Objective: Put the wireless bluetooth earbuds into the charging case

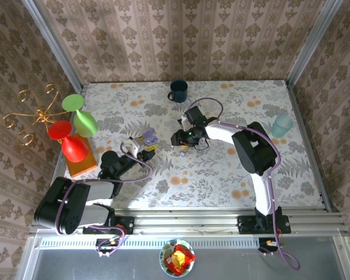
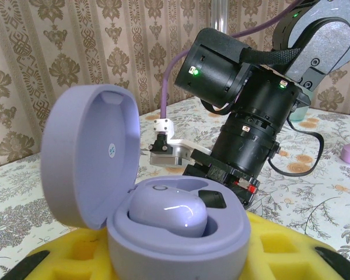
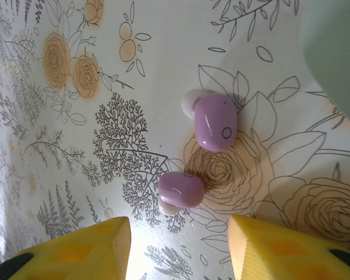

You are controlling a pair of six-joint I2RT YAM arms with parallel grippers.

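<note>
While your left claw (image 1: pixel 144 148) is clamping the open lilac charging case (image 2: pixel 175 239) between its yellow pads (image 2: pixel 291 256), your right claw (image 3: pixel 178 251) is hanging part-open and empty over the counter (image 3: pixel 105 175). Two lilac earbuds are lying loose on the counter just ahead of the right claw's fingertips (image 3: pixel 76 251). The nearer earbud (image 3: pixel 181 189) is sitting roughly centred between them. The farther earbud (image 3: pixel 214 122) is lying close beyond it, not touching. Just above the left claw's pads, what looks like a seated earbud (image 2: pixel 166 213) is filling one pocket of the case, with a flat black panel (image 2: pixel 213 198) beside it.

As I judge it, you are risking a few things. The buds are small, rounded and glossy, so closing off-centre is likely to squirt the nearer one away or knock it into its neighbour. Pushing down too far is going to jam the fingertips into the counter. Pinching it at a bad angle is going to stop it seating in the pocket.

A small blue mark (image 2: pixel 114 150) is showing inside the lid (image 2: pixel 76 175), and a tiny ring on the farther earbud. Neither is reading as a word or brand.
</note>
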